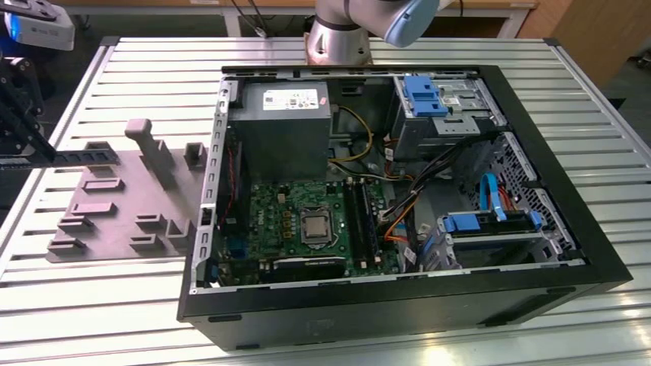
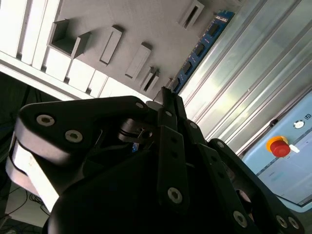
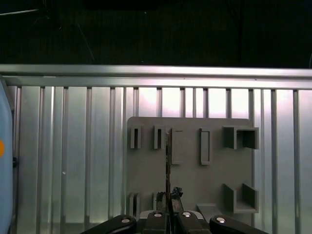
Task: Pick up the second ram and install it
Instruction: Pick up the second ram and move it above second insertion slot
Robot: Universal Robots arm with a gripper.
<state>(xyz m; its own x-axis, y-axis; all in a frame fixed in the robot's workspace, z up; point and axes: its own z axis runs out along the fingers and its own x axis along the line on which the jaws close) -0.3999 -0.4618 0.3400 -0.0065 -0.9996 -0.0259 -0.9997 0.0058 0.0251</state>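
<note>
Gripper [image 2: 168, 95] clamped on the second ram [image 2: 200, 51], one stick over one grey tray [image 3: 195, 185], near one open case [image 1: 407, 305].

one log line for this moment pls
gripper: shut on ram | ram: over tray, outside case | install: not yet done

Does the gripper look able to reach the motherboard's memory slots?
Probably yes: the gripper holds the stick, the case lies open and the slots are uncovered, though orange cables run close beside them.
</note>
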